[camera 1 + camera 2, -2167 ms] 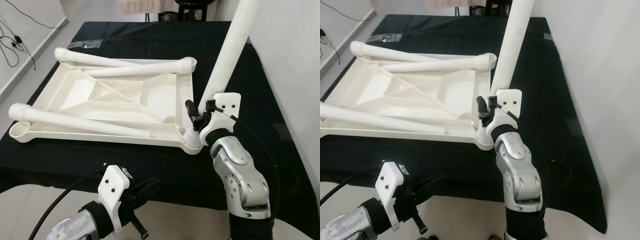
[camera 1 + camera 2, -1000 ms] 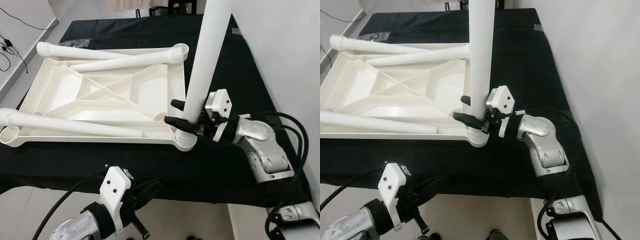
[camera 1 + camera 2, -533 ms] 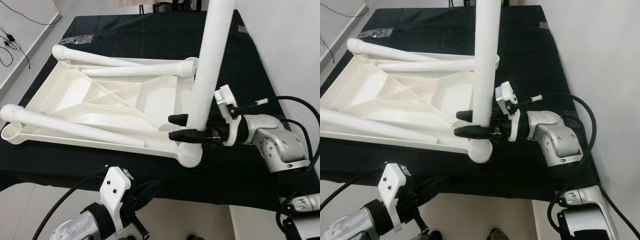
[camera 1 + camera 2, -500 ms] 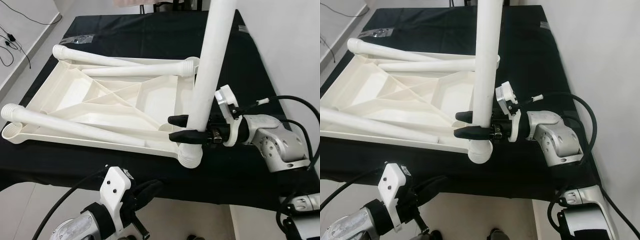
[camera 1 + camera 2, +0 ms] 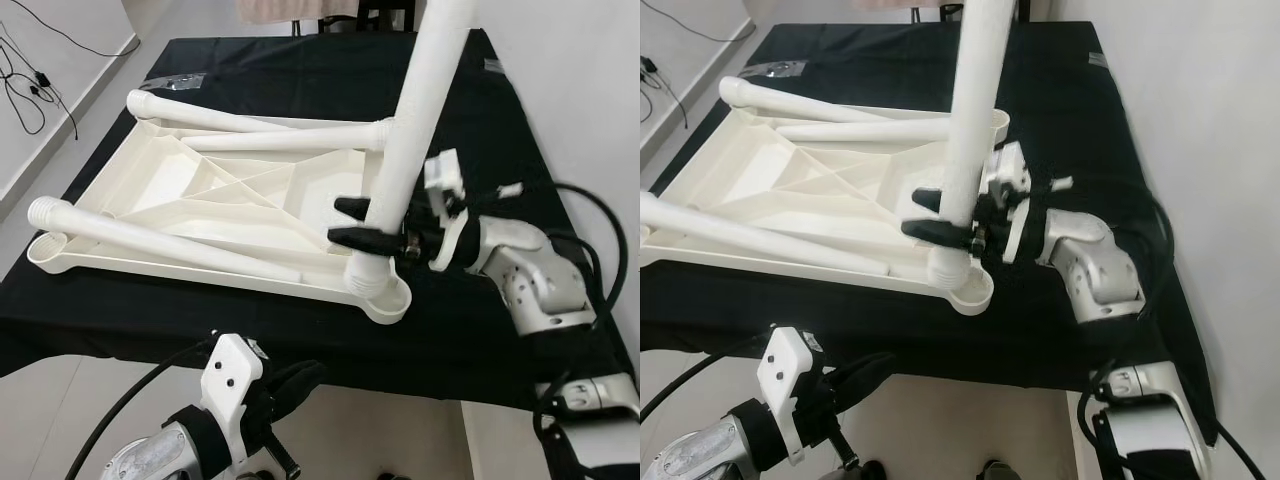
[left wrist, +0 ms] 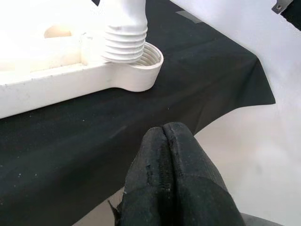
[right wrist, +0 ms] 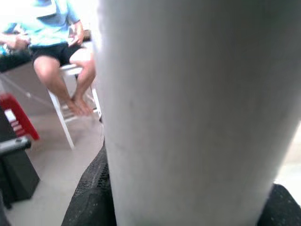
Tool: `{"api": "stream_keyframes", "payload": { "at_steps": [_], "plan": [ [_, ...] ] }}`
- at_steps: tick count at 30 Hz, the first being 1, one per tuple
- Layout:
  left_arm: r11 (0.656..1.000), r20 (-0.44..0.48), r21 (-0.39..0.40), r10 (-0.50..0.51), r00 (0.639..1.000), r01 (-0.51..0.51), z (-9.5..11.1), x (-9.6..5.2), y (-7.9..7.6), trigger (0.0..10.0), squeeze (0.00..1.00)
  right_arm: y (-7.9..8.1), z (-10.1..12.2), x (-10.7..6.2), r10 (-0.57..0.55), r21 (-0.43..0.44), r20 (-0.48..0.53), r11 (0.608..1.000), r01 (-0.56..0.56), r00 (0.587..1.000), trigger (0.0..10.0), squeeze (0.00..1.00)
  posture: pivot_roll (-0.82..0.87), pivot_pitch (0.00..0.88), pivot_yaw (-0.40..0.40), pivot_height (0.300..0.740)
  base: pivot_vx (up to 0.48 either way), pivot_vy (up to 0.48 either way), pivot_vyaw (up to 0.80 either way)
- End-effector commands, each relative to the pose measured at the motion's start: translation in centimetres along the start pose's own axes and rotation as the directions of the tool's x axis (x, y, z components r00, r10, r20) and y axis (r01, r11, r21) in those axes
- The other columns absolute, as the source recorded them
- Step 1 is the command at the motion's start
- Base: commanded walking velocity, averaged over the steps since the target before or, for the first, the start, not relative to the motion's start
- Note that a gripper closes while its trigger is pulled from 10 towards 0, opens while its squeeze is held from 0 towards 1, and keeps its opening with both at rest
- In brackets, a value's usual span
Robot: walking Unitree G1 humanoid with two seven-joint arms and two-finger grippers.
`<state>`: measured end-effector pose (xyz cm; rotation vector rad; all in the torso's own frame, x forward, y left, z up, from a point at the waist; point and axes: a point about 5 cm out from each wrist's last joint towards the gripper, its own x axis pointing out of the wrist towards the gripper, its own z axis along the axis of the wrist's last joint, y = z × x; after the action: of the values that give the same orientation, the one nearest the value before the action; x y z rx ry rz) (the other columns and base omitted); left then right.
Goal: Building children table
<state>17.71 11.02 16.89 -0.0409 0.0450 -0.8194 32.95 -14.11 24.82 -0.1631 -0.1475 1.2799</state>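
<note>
At the near right corner of the upturned table top [image 5: 150,180], on the black cloth [image 5: 300,70]: right gripper [image 5: 348,222] clamped around the standing leg [image 5: 415,120], one black finger on each side, just above its threaded end. Compared with half a second ago, wrist rolled a little about the leg and the foot of the leg now just above the corner socket [image 5: 392,300]. Seen from the left wrist, threaded end held just above the socket's ring, off to one side, with several ridges exposed and leaning, top tilted away to the right. Probably means threads not yet started: needs righting and setting into the socket before turning, else likely to cross-thread. Left gripper [image 6: 164,141] low in front of the table edge, fingers pressed together on nothing, idle. Lying across the underside of the table top, three more loose legs: one along the near side [image 5: 170,240], two at the far side [image 5: 210,120] [image 5: 290,140], none in the way of the working corner. Beyond, a clear plastic bag [image 5: 170,82] on the cloth and cables [image 5: 30,80] against the wall to the left. Close on the right, a wall [image 5: 590,100], leaving the elbow little room for further turns. In the right wrist view, past the leg, a seated person [image 7: 51,42], well apart.
</note>
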Motion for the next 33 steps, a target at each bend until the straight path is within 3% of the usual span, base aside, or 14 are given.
{"api": "stream_keyframes", "payload": {
  "at_steps": [1, 5, 11, 19, 27, 33],
  "plan": [
    [1.000, -0.023, 0.009, -0.003, 1.000, 0.003, -0.2, -0.3, 0.0, 10.0, 0.00, 0.3, -0.7, 0.0, -0.003, -0.035, -0.044, 0.999, 0.001, 0.999, 10.0, 0.00, 0.06, 0.257, 0.041, 0.740, 0.000, 0.000, 0.00],
    [1.000, -0.023, 0.009, -0.002, 1.000, 0.002, -0.2, -0.3, 0.0, 10.0, 0.00, 0.4, -2.4, -0.9, -0.061, -0.126, -0.134, 0.991, 0.044, 0.989, 10.0, 0.00, 0.06, 0.264, 0.040, 0.740, 0.000, 0.000, 0.00],
    [1.000, -0.022, 0.007, -0.001, 1.000, 0.001, -0.1, -0.4, 0.0, 10.0, 0.00, 0.9, -3.3, -2.0, -0.100, -0.161, -0.158, 0.984, 0.074, 0.982, 10.0, 0.00, 0.06, 0.270, 0.044, 0.740, 0.000, 0.000, 0.00],
    [1.000, -0.024, 0.004, -0.002, 1.000, 0.002, -0.2, -0.4, 0.1, 10.0, 0.00, 1.2, -3.7, -3.5, -0.079, -0.122, -0.176, 0.991, 0.058, 0.981, 10.0, 0.00, 0.06, 0.273, 0.046, 0.740, 0.000, 0.000, 0.00],
    [1.000, -0.024, 0.004, 0.001, 1.000, -0.001, -0.1, -0.4, 0.2, 10.0, 0.00, 2.1, -3.6, -3.4, -0.025, -0.104, -0.168, 0.995, 0.007, 0.985, 10.0, 0.00, 0.06, 0.276, 0.047, 0.740, 0.000, 0.000, 0.00],
    [1.000, -0.024, 0.007, 0.001, 1.000, -0.001, -0.1, -0.4, 0.2, 10.0, 0.00, 3.7, -4.1, -2.7, 0.071, -0.077, -0.171, 0.993, -0.085, 0.983, 10.0, 0.00, 0.06, 0.276, 0.048, 0.740, 0.000, 0.000, 0.00]
  ]
}}
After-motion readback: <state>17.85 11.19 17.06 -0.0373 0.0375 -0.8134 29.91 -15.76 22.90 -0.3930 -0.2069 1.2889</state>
